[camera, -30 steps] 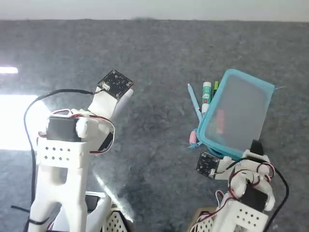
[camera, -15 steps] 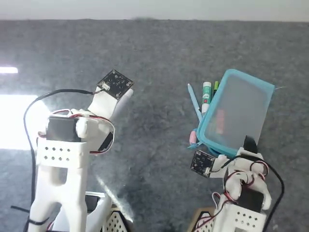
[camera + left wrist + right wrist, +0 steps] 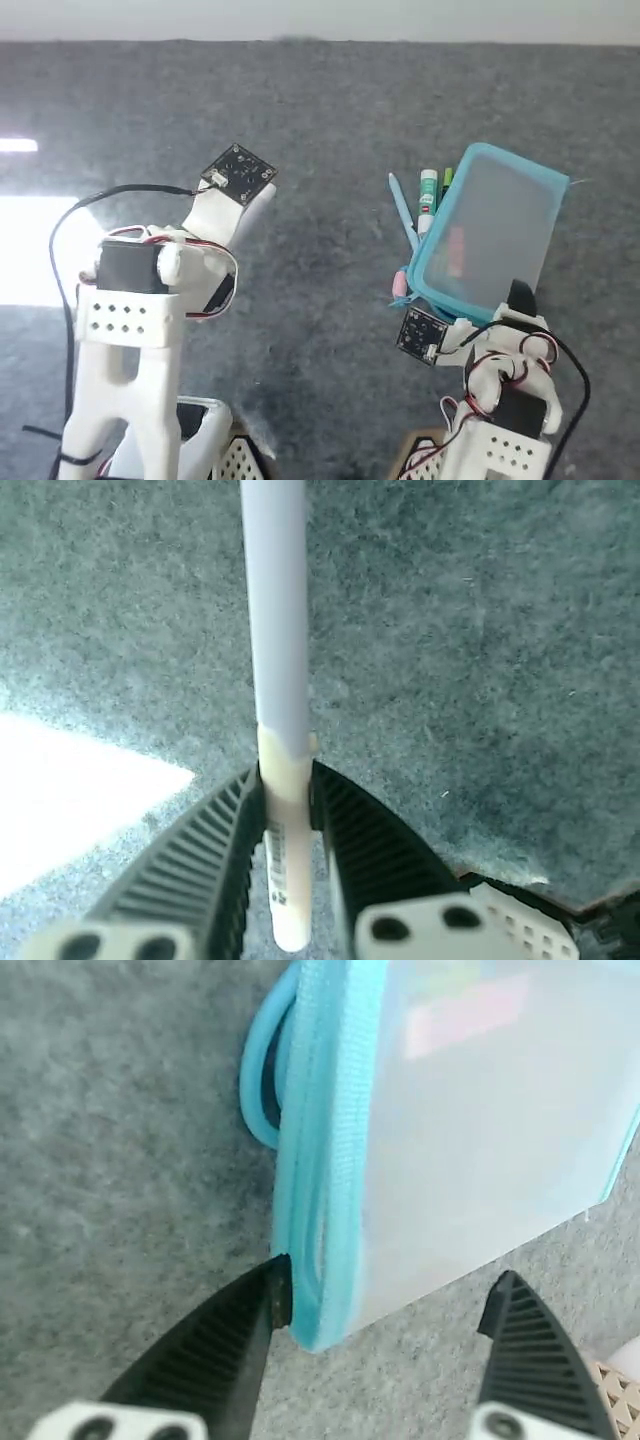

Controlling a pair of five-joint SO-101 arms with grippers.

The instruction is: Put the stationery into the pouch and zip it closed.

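Note:
A teal pouch (image 3: 495,230) with a clear face lies at the right of the grey table. Beside its left edge lie a light blue pen (image 3: 403,208), a white and green marker (image 3: 428,190) and a pink-tipped item (image 3: 400,285). My right gripper (image 3: 390,1295) is open, its black jaws standing on either side of the pouch's (image 3: 470,1140) near corner, one fingertip (image 3: 272,1285) against the teal edge. My left gripper (image 3: 285,775) is shut on a white pen (image 3: 275,630) held above the mat, on the left arm (image 3: 150,270) far from the pouch.
A teal loop (image 3: 262,1080) hangs off the pouch's side. A bright glare patch (image 3: 30,250) covers the table's left edge. The grey mat (image 3: 330,120) stretches between the two arms.
The right arm has shifted slightly left along the pouch's near end. The left arm and its pen have not moved.

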